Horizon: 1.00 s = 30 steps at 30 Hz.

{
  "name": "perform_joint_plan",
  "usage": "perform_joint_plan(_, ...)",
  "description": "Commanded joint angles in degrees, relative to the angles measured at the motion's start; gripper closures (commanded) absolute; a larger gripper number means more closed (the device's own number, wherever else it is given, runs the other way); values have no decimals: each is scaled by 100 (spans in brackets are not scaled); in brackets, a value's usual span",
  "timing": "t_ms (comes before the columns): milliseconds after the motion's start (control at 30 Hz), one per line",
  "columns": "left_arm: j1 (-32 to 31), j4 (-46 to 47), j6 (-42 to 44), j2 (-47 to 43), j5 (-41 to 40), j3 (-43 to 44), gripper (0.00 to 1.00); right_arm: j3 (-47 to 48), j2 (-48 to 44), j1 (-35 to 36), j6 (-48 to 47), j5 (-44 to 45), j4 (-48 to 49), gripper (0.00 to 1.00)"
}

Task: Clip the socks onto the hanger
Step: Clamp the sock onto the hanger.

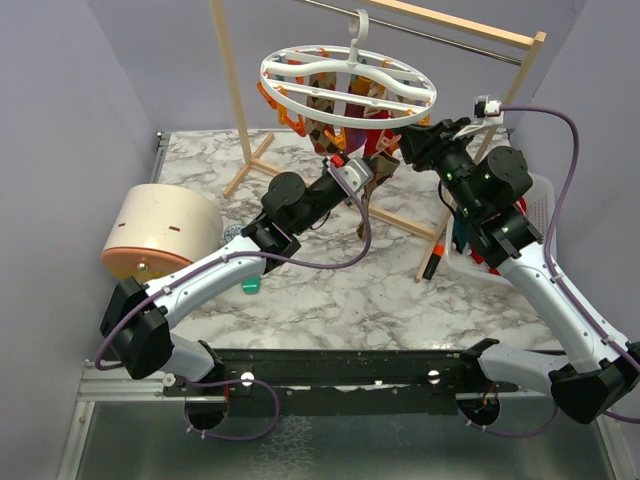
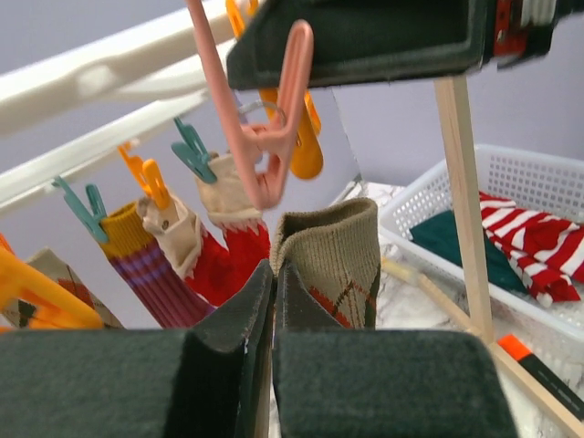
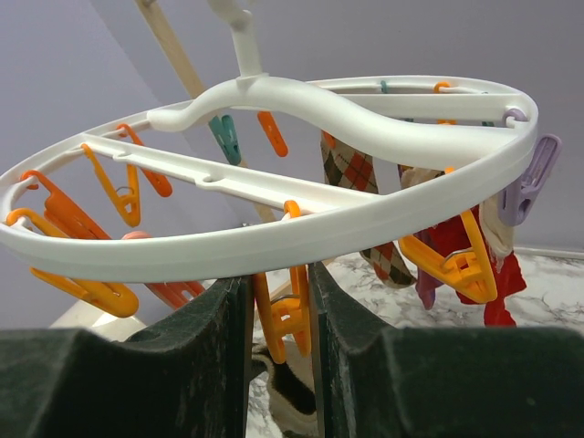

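Marble-topped table (image 1: 330, 300) between plain grey-violet walls, with a wooden rack (image 1: 235, 90) standing at the back. The left gripper (image 2: 274, 292) is closed on a tan argyle sock (image 2: 333, 255), gripped high on the leg. The sock's long axis is upright and its open cuff points up toward the ring. A pink clip (image 2: 269, 146) hangs just above the cuff, apart from it. The right gripper (image 3: 278, 301) is narrowed to a slim gap that an orange clip (image 3: 285, 315) fills, directly under the rim of the hanger (image 3: 274, 242). The held sock lies just below this clip. The left arm carries the sock and the right is the nearer to the clip. The coming move probably needs the cuff raised between the clip's tips. Other socks hang already clipped, and more lie in a white basket (image 2: 538, 182).
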Motion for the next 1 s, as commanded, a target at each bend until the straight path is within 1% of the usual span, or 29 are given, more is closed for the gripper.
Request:
perform_joint_plan(0, -28, 77, -62, -129, -225, -163, 100, -52, -82, 36, 41, 5, -5, 100)
perform_joint_plan(467, -31, 85, -84, -111, -257, 173, 100, -130, -66, 36, 24, -49, -3, 100)
perform_joint_plan(967, -27, 94, -57, -122, -247, 271, 100, -156, -39, 34, -12, -43, 4, 100)
